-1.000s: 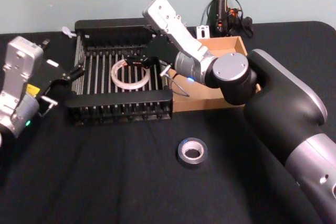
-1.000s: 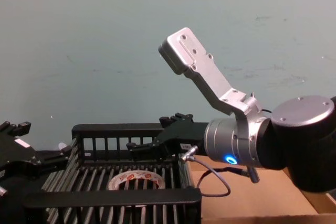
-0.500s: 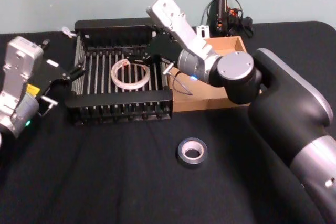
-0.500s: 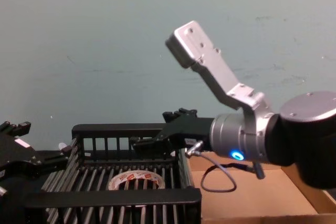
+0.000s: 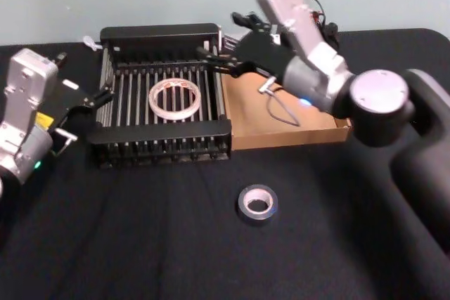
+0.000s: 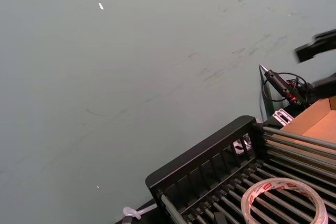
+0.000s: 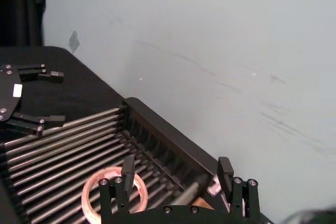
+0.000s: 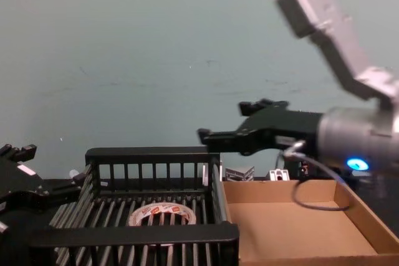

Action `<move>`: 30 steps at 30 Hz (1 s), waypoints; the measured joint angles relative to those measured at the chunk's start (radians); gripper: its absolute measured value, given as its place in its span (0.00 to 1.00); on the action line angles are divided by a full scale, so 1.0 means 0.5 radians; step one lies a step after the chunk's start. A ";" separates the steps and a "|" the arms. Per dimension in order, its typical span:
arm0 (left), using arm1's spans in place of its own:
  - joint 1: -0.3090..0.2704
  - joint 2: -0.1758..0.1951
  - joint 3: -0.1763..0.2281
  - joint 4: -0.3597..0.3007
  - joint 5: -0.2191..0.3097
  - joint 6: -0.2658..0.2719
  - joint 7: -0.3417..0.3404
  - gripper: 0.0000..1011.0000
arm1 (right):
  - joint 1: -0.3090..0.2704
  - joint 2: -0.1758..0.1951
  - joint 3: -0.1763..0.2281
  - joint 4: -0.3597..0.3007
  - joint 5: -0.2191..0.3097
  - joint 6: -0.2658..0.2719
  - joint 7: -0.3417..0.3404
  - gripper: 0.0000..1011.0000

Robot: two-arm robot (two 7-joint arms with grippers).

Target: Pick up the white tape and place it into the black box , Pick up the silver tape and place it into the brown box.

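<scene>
On black cloth near the black box (image 5: 162,142), we judge the silver tape (image 5: 256,203) light and rigid, best pinched across its wall by the right gripper (image 5: 223,42), empty with jaws apart, while the left gripper's (image 5: 98,100) jaws are open too.

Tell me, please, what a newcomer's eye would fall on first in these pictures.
Probably the right gripper, open and empty, raised over the black box's far right corner. Next, the white tape lying flat on that box's barred floor, and the silver tape alone on the dark table nearer the robot.

— We get soft, even room light; the pale wall (image 8: 124,60) stays flat, without glare.

— Agreed — the right arm (image 8: 330,17) smears with motion blur, and the black tabletop (image 5: 140,244) swallows shadows.
</scene>
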 joint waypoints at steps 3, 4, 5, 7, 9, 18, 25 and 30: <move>0.000 0.000 0.000 0.000 0.000 0.000 0.000 0.99 | -0.100 0.082 0.054 -0.148 0.049 0.028 0.000 0.99; 0.000 0.000 0.000 0.000 0.000 0.000 0.000 0.99 | -0.124 0.100 0.065 -0.182 0.062 0.036 0.000 0.99; 0.000 0.000 0.000 0.000 0.000 0.000 0.000 0.99 | -0.152 0.121 0.079 -0.216 0.074 0.042 0.000 0.99; 0.000 0.000 0.000 0.000 0.000 0.000 0.000 0.99 | -0.253 0.197 0.129 -0.335 0.127 0.069 0.001 0.99; 0.000 0.000 0.000 0.000 0.000 0.000 0.000 0.99 | -0.310 0.236 0.155 -0.396 0.153 0.082 0.001 0.99; 0.000 0.000 0.000 0.000 0.000 0.000 0.000 0.99 | -0.622 0.446 0.271 -0.694 0.302 0.133 0.026 0.99; 0.000 0.000 0.000 0.000 0.000 0.000 0.000 0.99 | -0.772 0.553 0.281 -0.811 0.356 0.186 0.042 0.99; 0.000 0.000 0.000 0.000 0.000 0.000 0.000 0.99 | -0.861 0.632 0.255 -0.859 0.377 0.265 0.061 0.99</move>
